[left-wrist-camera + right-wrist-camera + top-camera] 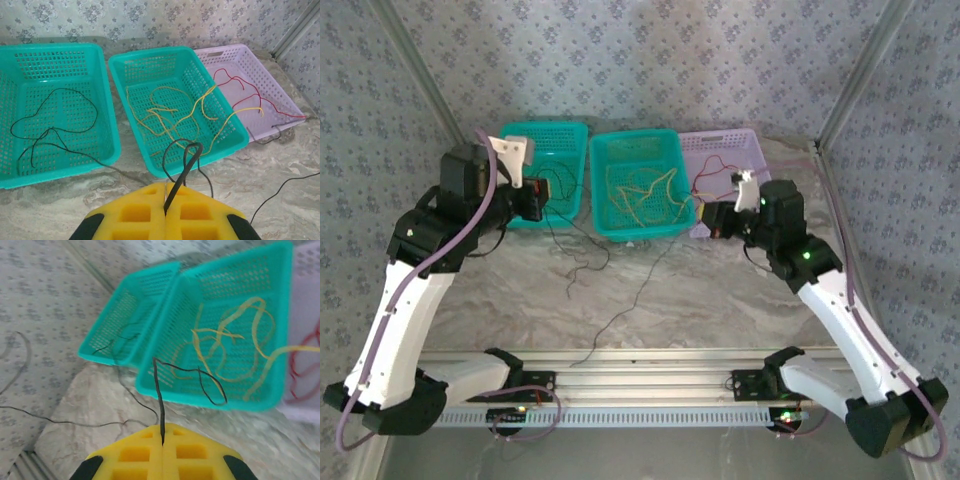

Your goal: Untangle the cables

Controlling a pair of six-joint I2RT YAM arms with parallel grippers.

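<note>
Evidently both pairs of yellow foam fingers are pinched tight on thin cable: from the left fingers (161, 211) a black strand (181, 175) rises straight ahead, looping at the teal plastic mesh basket's (230, 148) near rim; the right fingers (159, 442) grip a second black length (160, 400), and that view adds slack trailing leftward over the marbled worktop (85, 390)

Moulded plastic lattice, smooth with slight gloss, in 2 teal baskets (50, 47) and lilac basket (235, 55). Stone-look surface (270, 155), veined grey and cream, smooth, low sheen. Thin smooth insulation, mostly matt, on black cable (181, 175), yellow cables (245, 110) and red cables (292, 116). Matt yellow rubbery pads (135, 212) with square recesses on left tool (165, 192) and right tool (162, 432). Matt patterned wall covering (150, 20). Glossy white plastic arm shells (400, 320); ribbed bare metal rail (650, 375).
</note>
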